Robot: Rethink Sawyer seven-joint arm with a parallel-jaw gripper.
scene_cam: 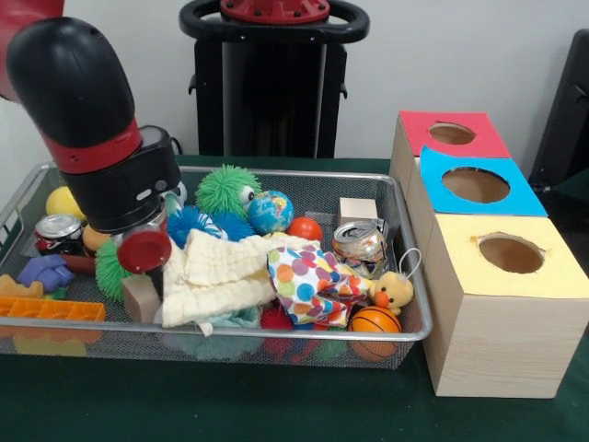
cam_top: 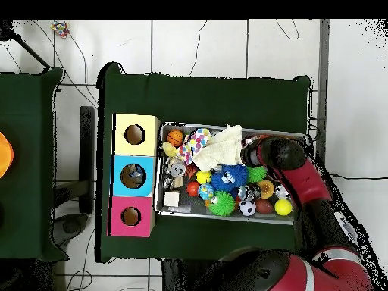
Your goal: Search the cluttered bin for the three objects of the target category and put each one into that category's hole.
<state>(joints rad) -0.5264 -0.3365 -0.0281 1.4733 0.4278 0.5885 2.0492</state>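
Front view: the target category isn't given, so the likeliest reading has to come from where the arm is. The gripper (scene_cam: 147,267) sits low over the bin's (scene_cam: 405,276) left half, its red-capped wrist right above a wooden block (scene_cam: 140,296) and just beside the cream cloth (scene_cam: 216,276). From the gripper, the block lies at about six o'clock, close under it; the cloth spreads off toward three o'clock. The fingers are hidden behind the wrist; they're set to close, but whether they're pinched on something cannot be told.

A second wooden block (scene_cam: 357,211) rests at the bin's far right, well apart from the gripper, near the crushed can (scene_cam: 359,244). Another can (scene_cam: 58,232) sits at nine o'clock from the wrist.

Overhead view: the arm covers that end of the bin (cam_top: 227,127), and the three holes, yellow (cam_top: 135,135), blue (cam_top: 132,176) and red (cam_top: 130,217), all lie beyond the opposite end. Any carry looks like a full crossing of the bin.
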